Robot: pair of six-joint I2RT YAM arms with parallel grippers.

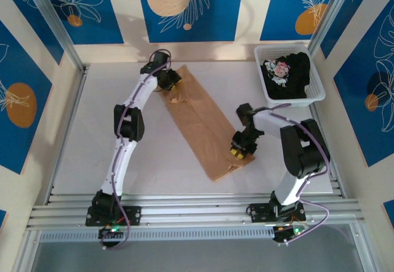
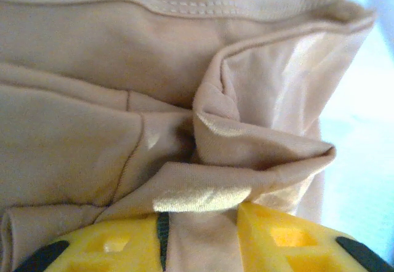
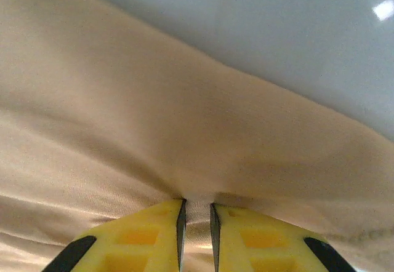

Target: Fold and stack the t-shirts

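The tan-orange trousers lie folded into a long strip, running diagonally from the far middle of the table to the near right. At its far end my left gripper [image 1: 174,81] stands with a bunched fold of the tan cloth [image 2: 92,69] filling the gap between its yellow fingers [image 2: 200,220]. My right gripper [image 1: 239,154] is at the near end, its jaws [image 3: 197,213] close together and pinching a thin layer of the trousers [image 3: 154,112]. The black t-shirt [image 1: 295,69], pink-white print up, lies crumpled in the basket.
The white mesh basket [image 1: 320,90] stands at the far right corner. Metal frame rails [image 1: 184,207] run along the near edge, and side posts border the white table [image 1: 111,81].
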